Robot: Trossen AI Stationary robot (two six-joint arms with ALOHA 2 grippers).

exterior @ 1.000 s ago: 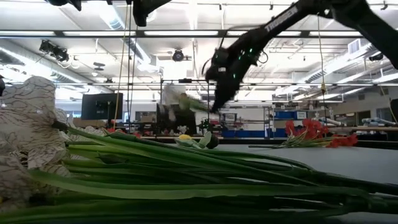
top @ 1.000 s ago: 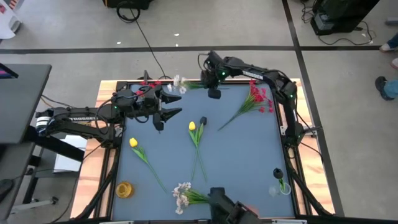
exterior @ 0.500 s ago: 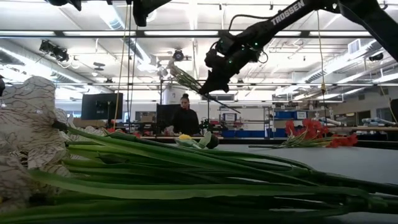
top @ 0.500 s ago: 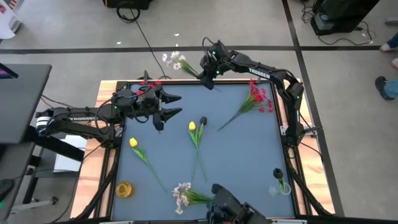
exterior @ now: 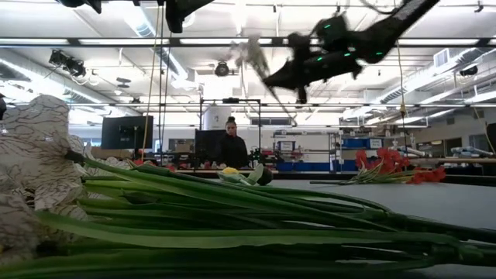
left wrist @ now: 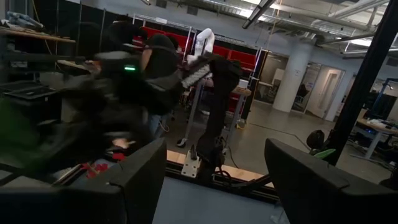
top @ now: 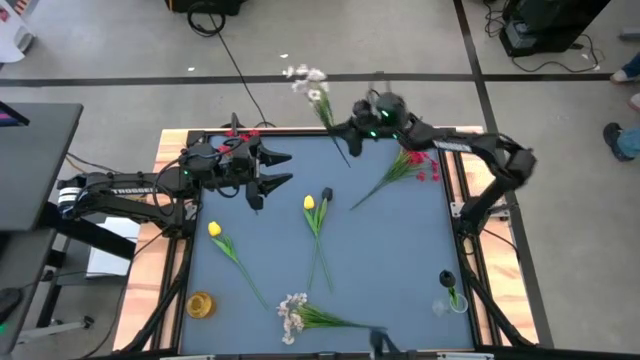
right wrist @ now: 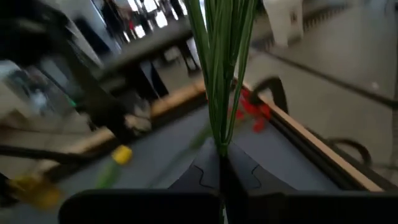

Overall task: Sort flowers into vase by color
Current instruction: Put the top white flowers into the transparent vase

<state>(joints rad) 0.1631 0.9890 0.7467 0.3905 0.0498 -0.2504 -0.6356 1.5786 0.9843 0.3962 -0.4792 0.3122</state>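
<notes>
My right gripper [top: 349, 131] is raised over the table's far edge and shut on a white small-blossom spray [top: 309, 80]. Its blooms stand up beyond the far edge, and its thin stalk end [top: 346, 158] points down. The low view shows the spray [exterior: 249, 53] high in the air at the gripper [exterior: 288, 76]. My left gripper [top: 276, 169] hovers open over the far left of the table, touching nothing. Lying flat on the mat are red blooms [top: 412, 158], two yellow tulips [top: 311, 204] [top: 215, 230] and another white spray [top: 294, 314]. My right gripper pinches the white spray's bundle of green stalks [right wrist: 221, 144] between its two fingers, below the blooms and above the stalk's free end. The fingers lie across the stalks. The spray is lifted clear of the table and tilted, blooms uppermost, with its lower end hanging free.
A small yellow vase [top: 200, 303] stands at the near left corner. A dark tulip stands in a clear vase at the near right. More red blooms [top: 246, 131] lie at the far left edge. A person [exterior: 231, 145] stands in the room behind the table.
My right gripper has risen from the far edge of the table, carrying the white spray. The spray is lifted clear and has swung from lying nearly flat to steeply tilted, blooms up and beyond the far edge.
</notes>
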